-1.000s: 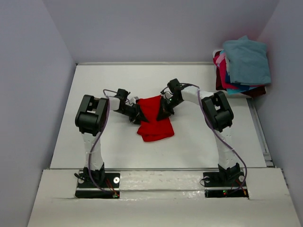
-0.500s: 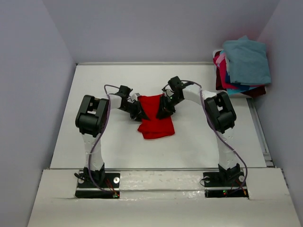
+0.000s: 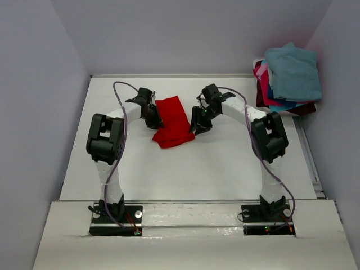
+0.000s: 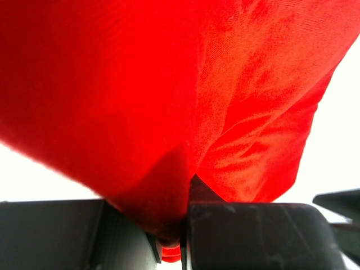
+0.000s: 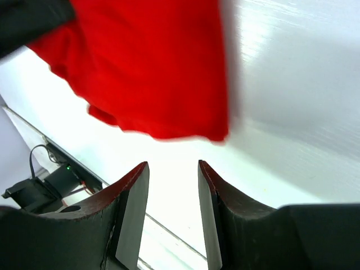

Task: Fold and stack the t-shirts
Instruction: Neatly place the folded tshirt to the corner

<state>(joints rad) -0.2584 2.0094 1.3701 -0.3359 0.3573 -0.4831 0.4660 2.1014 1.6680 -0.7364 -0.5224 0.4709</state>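
Left claw [image 4: 179,239] is pinching the left edge of the red t-shirt [image 3: 171,122], bunched on the surface [image 3: 225,163]. Right claw [image 5: 173,185] gapes empty just right of it, other t-shirts [image 3: 289,79] piled far right.

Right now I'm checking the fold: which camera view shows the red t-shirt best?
The top external view: the whole red t-shirt shows there, outline and fold. The left wrist view gives only close-up cloth pinched in the left pincer; the right wrist view shows one part, beyond the open right pincer.
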